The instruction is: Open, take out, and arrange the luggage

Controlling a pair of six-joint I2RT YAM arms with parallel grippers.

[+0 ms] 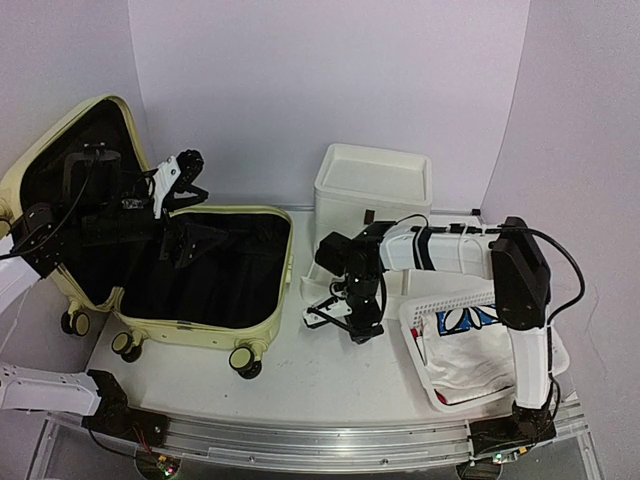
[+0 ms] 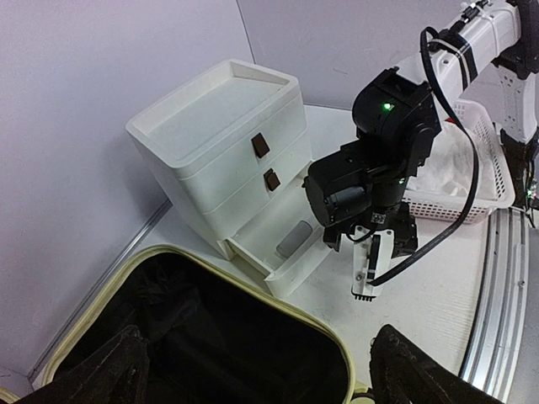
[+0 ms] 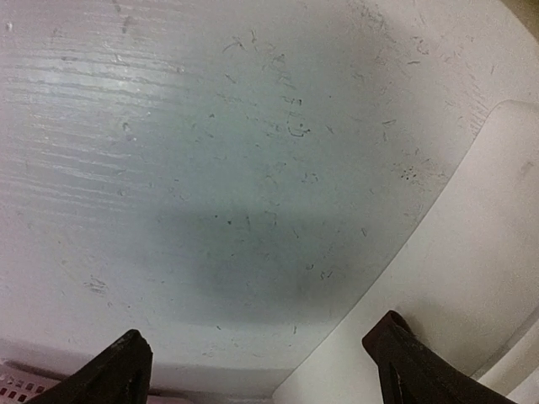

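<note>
The pale yellow-green luggage [image 1: 262, 333] lies open at the left of the table, its lid [image 1: 50, 150] standing up at the left and its black lining showing. My left gripper [image 1: 195, 243] hangs open and empty over the black-lined base. In the left wrist view its gripper [image 2: 265, 379] spans the lining, above the suitcase rim [image 2: 278, 303]. My right gripper [image 1: 362, 330] points down at the table right of the suitcase, open and empty. In the right wrist view that gripper [image 3: 265, 370] is close over the bare table top [image 3: 210, 168].
A white three-drawer box [image 1: 372, 185] stands at the back centre, with its bottom drawer [image 2: 290, 252] pulled out and a grey item inside. A white mesh basket [image 1: 432, 300] holding a white bag with blue print sits at the right, beside the right arm.
</note>
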